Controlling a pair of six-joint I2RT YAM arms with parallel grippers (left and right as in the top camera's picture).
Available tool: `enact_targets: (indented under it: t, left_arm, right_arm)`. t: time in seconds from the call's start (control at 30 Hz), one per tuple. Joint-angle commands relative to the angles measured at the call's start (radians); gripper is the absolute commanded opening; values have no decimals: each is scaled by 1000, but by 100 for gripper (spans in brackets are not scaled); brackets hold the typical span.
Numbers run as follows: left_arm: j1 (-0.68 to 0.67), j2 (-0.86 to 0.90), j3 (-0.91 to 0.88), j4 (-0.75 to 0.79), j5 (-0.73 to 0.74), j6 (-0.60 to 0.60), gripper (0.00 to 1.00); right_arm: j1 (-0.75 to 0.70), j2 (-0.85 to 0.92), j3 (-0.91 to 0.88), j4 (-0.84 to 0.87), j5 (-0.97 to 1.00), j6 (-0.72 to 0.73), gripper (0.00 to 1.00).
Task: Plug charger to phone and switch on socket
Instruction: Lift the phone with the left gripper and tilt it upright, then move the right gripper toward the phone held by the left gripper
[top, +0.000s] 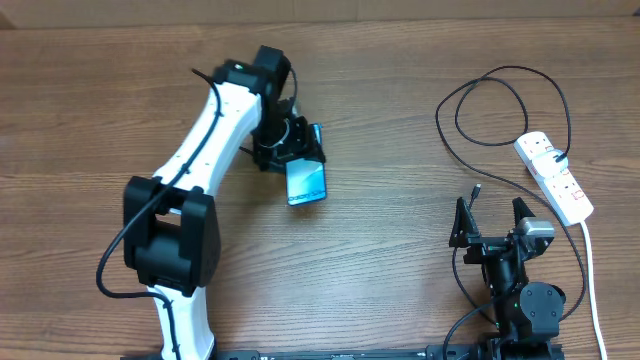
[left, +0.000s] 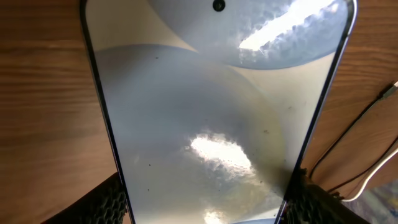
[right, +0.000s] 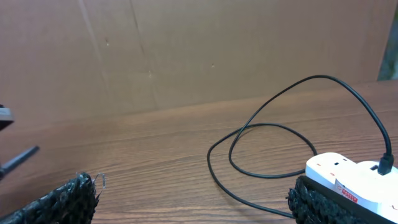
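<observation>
Phone (top: 307, 183), 1, near tabletop (top: 400, 260) centre, gripped by its edges in left claw (top: 296, 155); right claw (top: 492, 218) wide open at 4 o'clock; charger (right: 317, 76) looped at 2 o'clock, socket (top: 555, 178) at 3; risk: plugging push could slide phone from that grip.

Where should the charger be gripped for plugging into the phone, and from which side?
Probably just behind the small plug tip of the charger, from above, jaws across the cable. That end lies loose on the table beside the open right gripper; the other end is fixed in the power strip.
</observation>
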Motion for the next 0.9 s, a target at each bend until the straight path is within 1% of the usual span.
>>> enact_targets:
  t: [0.0,0.27,0.43,0.5,0.57,0.63,0.73,0.77,0.8,0.87]
  left_arm:
    - [45,-4,114,-59,-12,53,33]
    - [63,-5,289,-288,-13,143,33]
    - [62,-5,357,-364,-9,145,33]
    - [62,-8,371,-391,-9,142,29]
    - [61,-11,371,-408,-9,142,28]
    - [61,-14,371,-416,-9,142,28]
    - [61,-14,371,-410,-9,117,28]
    - [61,-14,371,-404,-8,113,28]
    - [61,-14,371,-383,-8,89,28]
    - [60,-14,370,-359,-1,69,28]
  right_arm:
    - [6,-7,-11,6,6,-4,100]
    - [6,-7,-11,6,6,-4,100]
    - [6,-7,-11,9,3,-4,100]
    - [6,-7,-11,12,-47,-3,100]
    - [6,-7,-11,19,-125,22,100]
    - [6,-7,-11,30,-243,145,100]
    - [6,-7,-11,37,-444,417,100]
    - [6,-7,-11,37,-497,487,100]
    - [6,-7,-11,36,-585,643,100]
    - [6,-7,-11,35,-620,732,100]
